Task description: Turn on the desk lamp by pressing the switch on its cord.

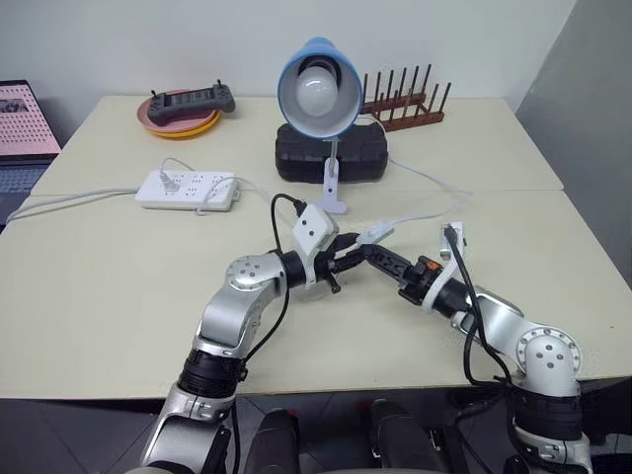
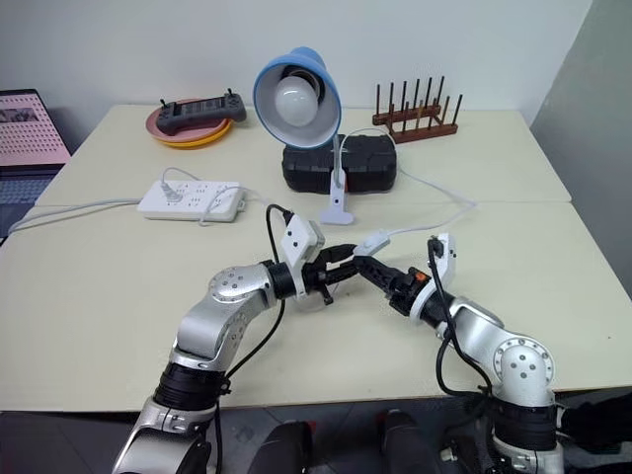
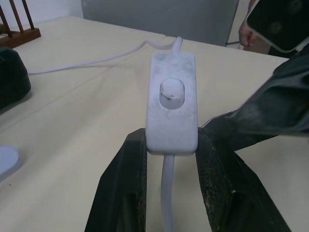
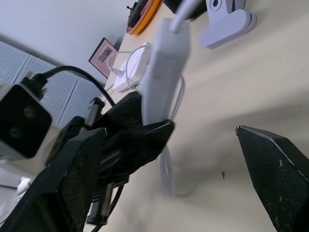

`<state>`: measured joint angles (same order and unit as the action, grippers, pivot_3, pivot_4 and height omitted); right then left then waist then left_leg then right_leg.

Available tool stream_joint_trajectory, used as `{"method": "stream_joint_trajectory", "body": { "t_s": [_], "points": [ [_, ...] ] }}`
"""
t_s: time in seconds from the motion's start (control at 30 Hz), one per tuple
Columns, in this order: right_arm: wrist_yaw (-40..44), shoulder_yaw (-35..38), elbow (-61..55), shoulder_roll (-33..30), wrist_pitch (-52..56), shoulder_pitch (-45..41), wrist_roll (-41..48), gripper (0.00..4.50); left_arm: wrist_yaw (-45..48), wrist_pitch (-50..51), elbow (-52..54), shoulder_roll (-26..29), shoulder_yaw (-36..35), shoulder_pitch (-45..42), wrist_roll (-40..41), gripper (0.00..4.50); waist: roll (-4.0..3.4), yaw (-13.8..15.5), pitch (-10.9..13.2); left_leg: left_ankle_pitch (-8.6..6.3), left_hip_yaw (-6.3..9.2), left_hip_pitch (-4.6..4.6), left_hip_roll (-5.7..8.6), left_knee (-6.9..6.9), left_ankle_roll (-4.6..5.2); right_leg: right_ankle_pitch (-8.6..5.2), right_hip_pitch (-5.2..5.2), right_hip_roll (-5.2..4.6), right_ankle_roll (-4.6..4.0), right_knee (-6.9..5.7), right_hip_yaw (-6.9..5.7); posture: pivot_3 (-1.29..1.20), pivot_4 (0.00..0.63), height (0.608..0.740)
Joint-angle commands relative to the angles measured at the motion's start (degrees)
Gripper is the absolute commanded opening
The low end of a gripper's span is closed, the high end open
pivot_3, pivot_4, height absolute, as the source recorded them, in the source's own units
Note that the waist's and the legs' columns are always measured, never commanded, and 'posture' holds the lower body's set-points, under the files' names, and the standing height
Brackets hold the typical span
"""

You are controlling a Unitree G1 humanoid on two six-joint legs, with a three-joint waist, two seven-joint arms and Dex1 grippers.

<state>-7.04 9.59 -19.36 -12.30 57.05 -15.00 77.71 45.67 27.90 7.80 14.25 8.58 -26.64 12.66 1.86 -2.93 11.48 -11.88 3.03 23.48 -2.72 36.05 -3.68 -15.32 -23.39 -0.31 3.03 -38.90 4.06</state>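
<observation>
The desk lamp (image 1: 318, 84) stands at the back middle of the table on its white clip base (image 1: 332, 202), its blue shade and white bulb facing me. Its thin white cord (image 1: 434, 209) runs right, then back to the switch (image 3: 172, 104), a small white oblong with a round button on top. My left gripper (image 3: 171, 141) is shut on the near end of the switch and holds it well above the table. My right gripper (image 4: 171, 129) is open, its fingers spread wide, right beside the switch (image 4: 164, 72) and the left gripper's fingers (image 4: 137, 140). The two grippers meet at the table's middle (image 1: 363, 252).
A white power strip (image 1: 188, 189) lies at the left. Behind the lamp sits a black case (image 1: 331, 158), with a wooden peg rack (image 1: 405, 104) to its right and plates bearing a black controller (image 1: 183, 111) at the back left. A person's hand (image 3: 246, 36) shows past the right edge.
</observation>
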Motion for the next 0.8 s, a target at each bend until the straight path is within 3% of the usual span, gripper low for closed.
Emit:
{"method": "stream_joint_trajectory", "body": {
  "t_s": [0.03,0.67,0.8],
  "points": [
    [-0.07,0.06,0.4,0.67,-2.16,-2.56,-0.13,4.5,-0.06,0.54,3.36,0.88,0.4,0.2,1.54,1.1,0.0,-0.02,0.0,0.0,0.0,0.0,0.0,0.0,0.0,0.0,0.0,0.0,0.0,0.0,0.0,0.0,0.15,0.74],
    [0.26,0.27,2.34,-0.31,-3.85,-4.58,0.1,4.5,-1.0,0.93,3.18,2.08,0.42,-0.7,3.31,1.1,0.0,-0.04,0.0,0.0,0.0,0.02,0.0,-0.02,0.0,-0.01,-0.01,0.0,0.0,0.04,0.01,0.0,0.15,0.74],
    [0.9,-0.31,2.51,-0.93,-3.43,-4.71,-0.68,3.72,-1.22,0.76,2.8,2.4,0.24,-1.14,3.45,1.1,0.0,-0.04,0.0,0.0,0.0,0.02,0.0,-0.01,0.0,-0.01,-0.01,0.0,0.0,0.03,0.0,0.0,0.15,0.74]
  ]
}}
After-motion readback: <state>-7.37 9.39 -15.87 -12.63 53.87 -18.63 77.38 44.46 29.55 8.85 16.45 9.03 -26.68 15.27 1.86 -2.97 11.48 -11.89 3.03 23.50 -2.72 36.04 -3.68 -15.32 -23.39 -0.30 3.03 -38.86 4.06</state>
